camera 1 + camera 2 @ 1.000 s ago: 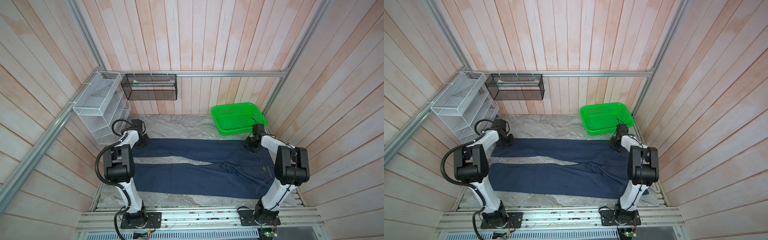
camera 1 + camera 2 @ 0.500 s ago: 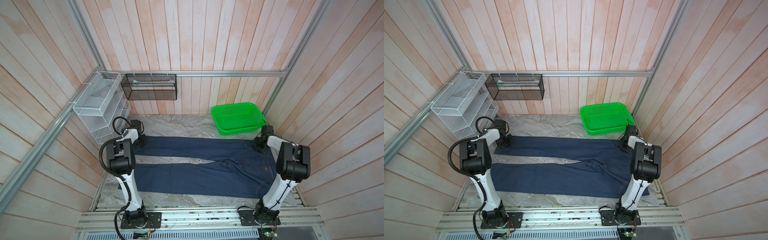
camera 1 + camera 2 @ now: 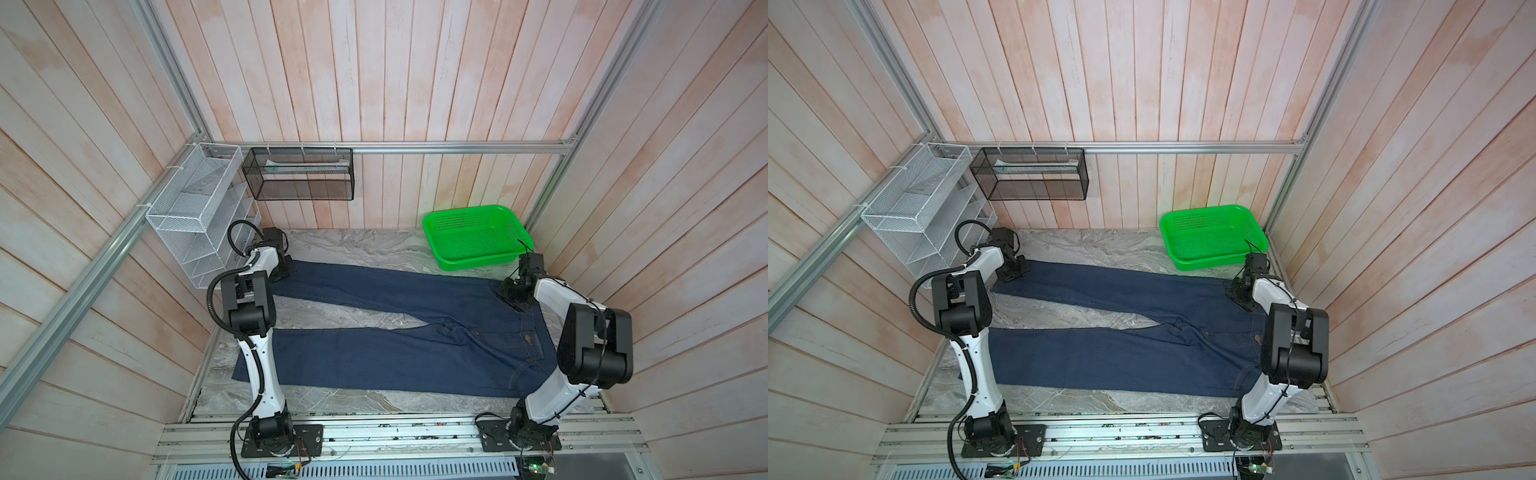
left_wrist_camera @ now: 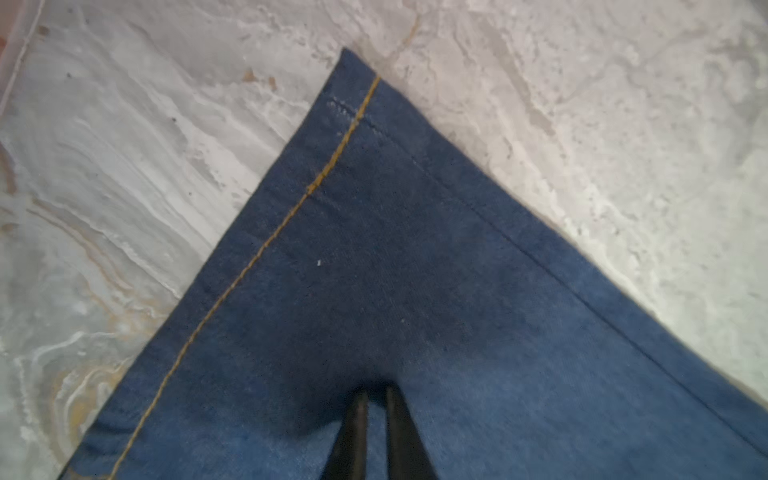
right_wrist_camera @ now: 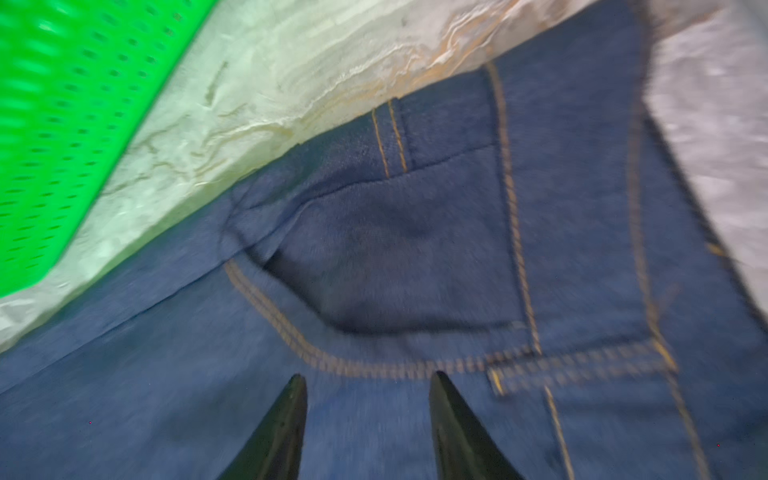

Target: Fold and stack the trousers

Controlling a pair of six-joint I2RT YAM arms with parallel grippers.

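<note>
Right tool [image 5: 365, 378] shifted, green basket [image 3: 478, 261] beside trousers [image 3: 395, 357]

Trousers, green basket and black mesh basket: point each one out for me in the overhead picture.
trousers [image 3: 374, 357]: in a top view, on the middle of the near leg.
green basket [image 3: 478, 263]: in a top view, on its front wall.
black mesh basket [image 3: 299, 189]: in a top view, on its front mesh wall.

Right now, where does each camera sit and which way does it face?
Top views: high in front, looking down on the table; left arm, right arm visible.
Left wrist: on that arm, facing a hem corner of the trousers; left gripper shows.
Right wrist: facing the waist pocket; right gripper shows.
Shared: trousers in all; green basket in top views, right wrist.
</note>
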